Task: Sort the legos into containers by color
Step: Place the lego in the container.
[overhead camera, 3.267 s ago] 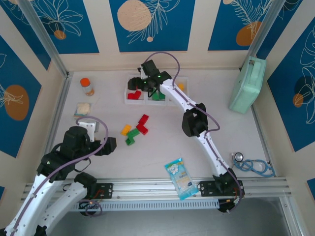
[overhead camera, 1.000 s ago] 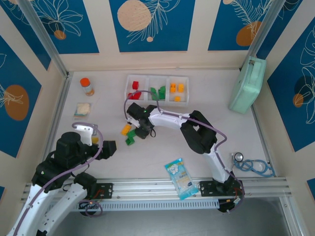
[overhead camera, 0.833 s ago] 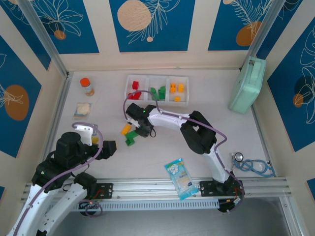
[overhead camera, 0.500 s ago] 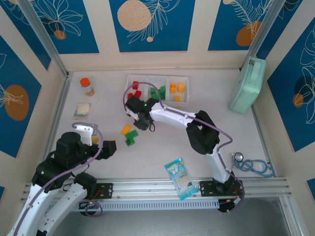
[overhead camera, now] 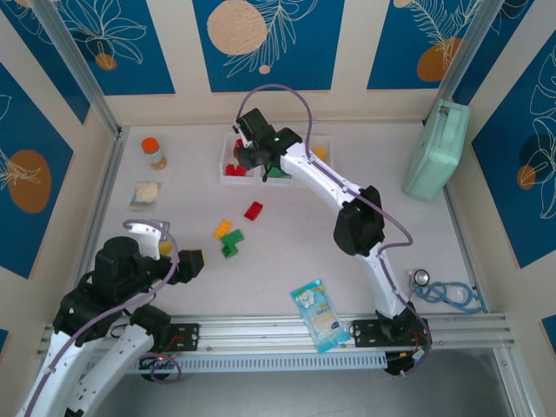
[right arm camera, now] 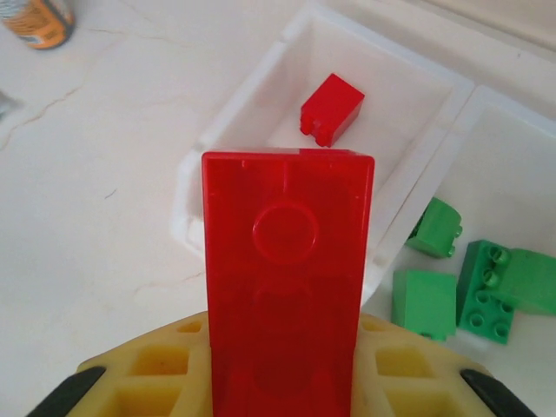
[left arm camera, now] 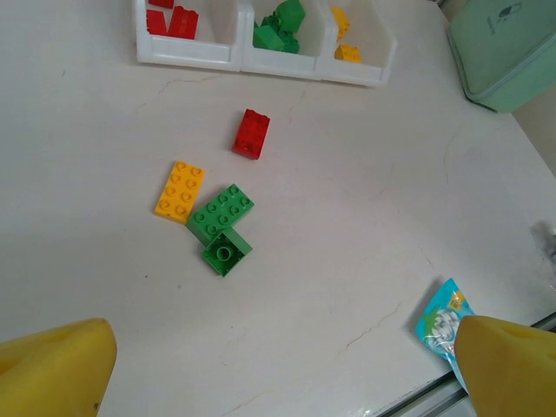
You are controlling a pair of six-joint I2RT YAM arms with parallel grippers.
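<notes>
My right fingers [right arm camera: 148, 382], shut on a red brick [right arm camera: 287, 287], have carried it from the loose legos [left arm camera: 221, 211] mid-surface to above the red bin [right arm camera: 382, 95] of the containers [left arm camera: 187, 56] at the far edge. Release is due. My left fingers [left arm camera: 52, 365] stand wide open, empty.

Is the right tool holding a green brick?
No, the right tool is shut on a red brick, above the white tray bin that has another red brick in it.

Pale table [overhead camera: 287, 252] holds white bin tray [left arm camera: 187, 54], loose red brick [left arm camera: 250, 133], yellow brick [left arm camera: 180, 190], two touching green bricks [left arm camera: 220, 211], snack packet [overhead camera: 318, 314], orange-lidded jar [overhead camera: 154, 153], mint case [overhead camera: 437, 149].
</notes>
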